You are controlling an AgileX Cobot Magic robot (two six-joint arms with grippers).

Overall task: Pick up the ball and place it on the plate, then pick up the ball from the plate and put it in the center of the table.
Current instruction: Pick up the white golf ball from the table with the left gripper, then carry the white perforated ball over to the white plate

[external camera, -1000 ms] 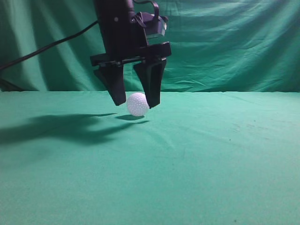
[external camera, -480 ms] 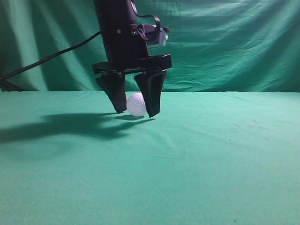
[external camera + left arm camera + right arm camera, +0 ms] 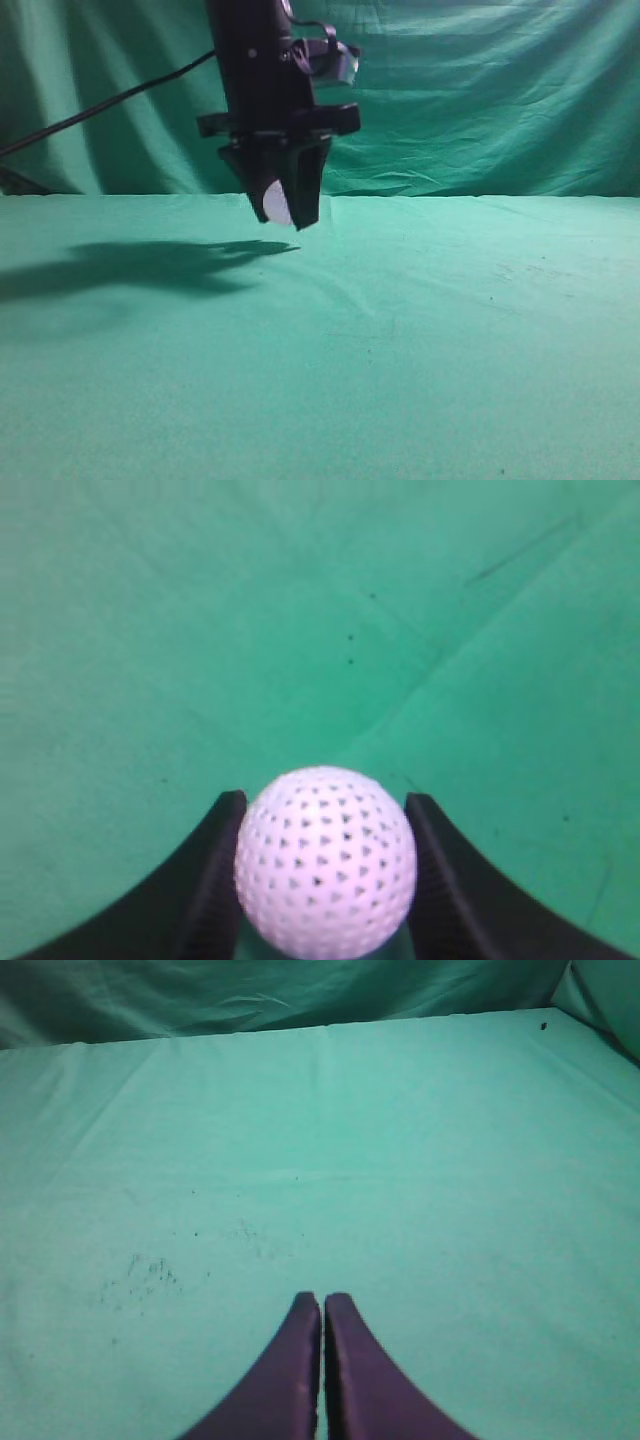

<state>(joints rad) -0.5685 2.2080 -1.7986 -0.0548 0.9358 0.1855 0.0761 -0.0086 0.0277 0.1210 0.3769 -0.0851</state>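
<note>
My left gripper [image 3: 283, 212] is shut on the white dimpled ball [image 3: 274, 203] and holds it a little above the green cloth table [image 3: 400, 330]. In the left wrist view the ball [image 3: 325, 875] sits between the two black fingers of that gripper [image 3: 325, 830], touching both. My right gripper [image 3: 322, 1305] is shut and empty over bare cloth; it does not show in the exterior view. No plate is in view.
A draped green backdrop curtain [image 3: 500, 90] hangs behind the table. A black cable [image 3: 100, 100] runs from the left arm to the left. The arm's shadow [image 3: 150, 265] lies on the cloth at the left.
The left gripper's fingers have closed on the ball, which stood on the cloth between them, and lifted it off the table.
</note>
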